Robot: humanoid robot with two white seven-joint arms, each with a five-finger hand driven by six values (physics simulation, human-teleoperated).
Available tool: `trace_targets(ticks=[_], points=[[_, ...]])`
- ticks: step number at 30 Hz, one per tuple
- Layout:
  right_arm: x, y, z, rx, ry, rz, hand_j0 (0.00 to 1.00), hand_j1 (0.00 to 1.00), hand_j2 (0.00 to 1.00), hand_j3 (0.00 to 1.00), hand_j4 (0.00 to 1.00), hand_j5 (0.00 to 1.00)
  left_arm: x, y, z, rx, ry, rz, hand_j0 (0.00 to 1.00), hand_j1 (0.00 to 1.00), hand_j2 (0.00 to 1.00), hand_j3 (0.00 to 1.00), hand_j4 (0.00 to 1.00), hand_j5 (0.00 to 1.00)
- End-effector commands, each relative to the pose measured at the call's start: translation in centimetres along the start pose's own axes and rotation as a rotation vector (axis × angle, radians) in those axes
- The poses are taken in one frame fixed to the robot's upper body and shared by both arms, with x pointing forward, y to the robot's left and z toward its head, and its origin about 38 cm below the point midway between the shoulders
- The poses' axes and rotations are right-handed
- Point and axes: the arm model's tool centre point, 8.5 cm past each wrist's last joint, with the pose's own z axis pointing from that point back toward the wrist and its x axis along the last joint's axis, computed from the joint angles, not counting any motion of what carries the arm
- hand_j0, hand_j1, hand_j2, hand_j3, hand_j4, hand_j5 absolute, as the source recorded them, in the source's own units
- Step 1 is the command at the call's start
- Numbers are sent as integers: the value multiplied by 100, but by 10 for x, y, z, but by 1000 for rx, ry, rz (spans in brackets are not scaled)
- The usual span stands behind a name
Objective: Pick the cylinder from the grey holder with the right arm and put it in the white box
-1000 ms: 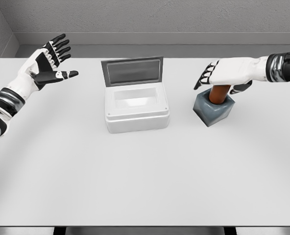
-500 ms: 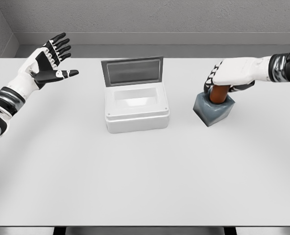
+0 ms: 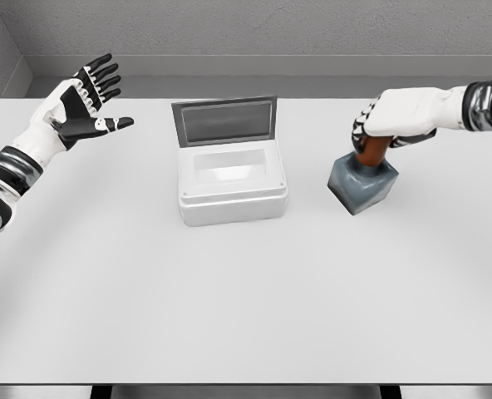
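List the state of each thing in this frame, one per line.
white box: lid open, standing upright at the back; nothing inside.
cylinder: being lifted out of the holder.
grey holder: on the table.
right hand: closed around the cylinder's top.
left hand: open, fingers spread, raised at the left.

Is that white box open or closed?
Open: the white box has its lid standing upright behind it, and its hollow inside looks empty.
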Motion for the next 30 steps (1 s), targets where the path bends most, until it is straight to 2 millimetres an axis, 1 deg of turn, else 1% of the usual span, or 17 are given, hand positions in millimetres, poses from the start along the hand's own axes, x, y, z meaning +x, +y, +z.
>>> trace_targets(ticks=[1,3,5,8,9,11,12,13,14,18,24,25,30], points=[[-3,1,5,-1,10,-7,48,48,48,48,48,48,0,0,0,0,-1,2,100,100,100,100,100,100],[-4,-2,7,-6,15,-1,48,48,48,48,48,48,0,0,0,0,-2,2,100,100,100,100,100,100],[-1,-8,9,-14,10,16,49,49,49,49,49,49,2,0,0,-2,-7,0,100,100,100,100,100,100],[8,-16,6,-29,-14,44,49,49,49,49,49,49,2,-1,0,-3,-7,1,100,100,100,100,100,100],[8,-22,7,-37,-12,53,49,49,49,49,49,49,2,-1,0,-3,-7,1,100,100,100,100,100,100],[10,-26,6,-44,-18,62,48,48,48,48,48,48,2,0,0,-2,-8,1,100,100,100,100,100,100],[16,-31,5,-53,-32,80,48,48,48,48,48,48,3,-1,0,-3,-9,1,100,100,100,100,100,100],[19,-35,1,-59,-41,89,48,48,48,48,48,48,3,-1,-1,-4,-9,0,100,100,100,100,100,100],[21,-43,-2,-73,-49,102,48,48,48,48,48,48,3,-1,-1,-4,-9,0,100,100,100,100,100,100],[32,-60,-17,-106,-87,125,48,48,48,48,48,48,4,-1,-1,-4,-12,0,100,100,100,100,100,100],[44,-69,-33,-123,-125,134,48,48,48,48,48,48,3,-1,-1,-5,-12,-1,100,100,100,100,100,100],[46,-72,-40,-127,-135,130,48,48,48,48,48,48,3,-1,-1,-5,-12,-1,100,100,100,100,100,100],[51,-79,-56,-137,-155,127,48,48,48,48,48,48,0,-8,-3,-17,-13,10,100,100,100,100,100,100]])
